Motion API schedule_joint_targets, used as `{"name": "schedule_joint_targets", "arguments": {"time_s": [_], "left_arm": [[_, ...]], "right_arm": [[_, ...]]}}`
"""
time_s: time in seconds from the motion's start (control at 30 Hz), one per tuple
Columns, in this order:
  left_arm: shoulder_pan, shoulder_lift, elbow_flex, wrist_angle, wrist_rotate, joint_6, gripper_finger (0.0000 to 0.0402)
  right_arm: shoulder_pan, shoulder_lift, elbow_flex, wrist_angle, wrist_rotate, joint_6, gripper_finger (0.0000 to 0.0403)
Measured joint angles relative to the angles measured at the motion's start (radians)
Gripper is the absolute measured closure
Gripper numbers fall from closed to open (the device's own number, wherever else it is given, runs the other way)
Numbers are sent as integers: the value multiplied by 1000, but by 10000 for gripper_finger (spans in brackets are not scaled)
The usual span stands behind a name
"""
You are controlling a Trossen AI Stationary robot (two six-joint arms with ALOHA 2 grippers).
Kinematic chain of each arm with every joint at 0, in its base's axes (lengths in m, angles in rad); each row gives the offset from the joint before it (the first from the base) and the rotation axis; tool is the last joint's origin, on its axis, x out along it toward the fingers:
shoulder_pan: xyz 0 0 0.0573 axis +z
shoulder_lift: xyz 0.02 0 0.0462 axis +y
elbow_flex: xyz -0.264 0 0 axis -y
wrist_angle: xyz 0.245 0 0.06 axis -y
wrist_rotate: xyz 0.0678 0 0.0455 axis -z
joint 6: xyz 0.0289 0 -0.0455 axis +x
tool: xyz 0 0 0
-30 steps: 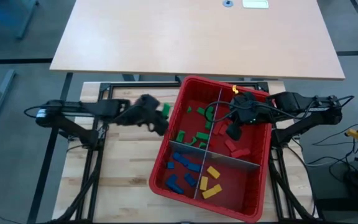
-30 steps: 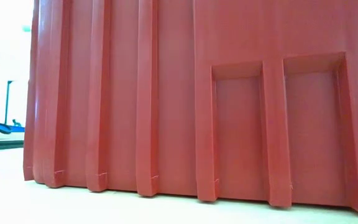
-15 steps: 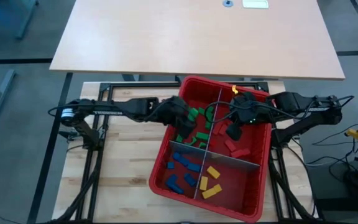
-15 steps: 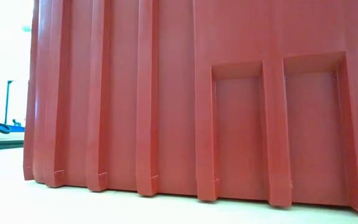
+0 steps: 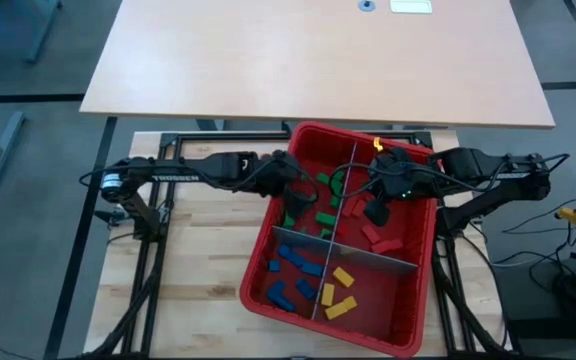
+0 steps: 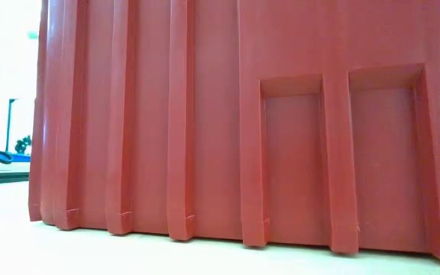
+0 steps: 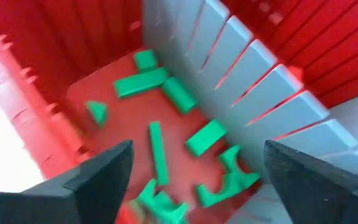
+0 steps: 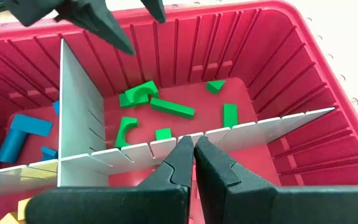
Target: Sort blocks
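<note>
**High view: left arm over green compartment, bin nearly sorted**

High view shows the red bin [image 5: 340,236] split by grey dividers [image 5: 353,250]. Blocks sit by colour: green blocks [image 5: 320,214], blue blocks [image 5: 293,268], yellow blocks [image 5: 339,292], red blocks [image 5: 380,236]. Left gripper [image 7: 191,186] hangs over the greens, fingers spread wide, nothing held. Right gripper [image 8: 194,163] is above a divider, fingers pressed together, empty. Blocks look light, rigid, smooth; pinch across the short flat sides. A second ago the left gripper was outside the bin wall; right arm unchanged.
</note>
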Motion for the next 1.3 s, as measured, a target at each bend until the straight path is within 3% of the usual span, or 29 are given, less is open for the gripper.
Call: {"name": "schedule_joint_targets", "arguments": {"time_s": [0.17, 0.37, 0.43, 0.6, 0.83, 0.97, 1.1, 1.3], "left_arm": [[18, 2, -2, -68, -11, 46, 164], [24, 3, -6, -67, -11, 198, 355], [26, 3, -7, -67, -10, 245, 388], [28, 5, -8, -67, 52, 427, 400], [44, 66, -10, -105, 147, 485, 401], [43, 103, -6, -163, 125, 445, 401], [53, 103, -11, -254, 7, 372, 401], [57, 71, -25, -500, -33, 353, 401]], "right_arm": [[0, 0, 0, 0, 0, 0, 403], [0, 0, 0, 0, 0, 1, 403], [0, 0, 0, 0, 0, 1, 403], [0, 0, 0, 0, 0, 2, 403], [0, 0, 0, 0, 0, 3, 403], [0, -2, 0, 1, 0, 11, 403], [0, -2, 0, 0, 0, 12, 403], [0, -2, 0, 1, 6, 5, 403]]}}
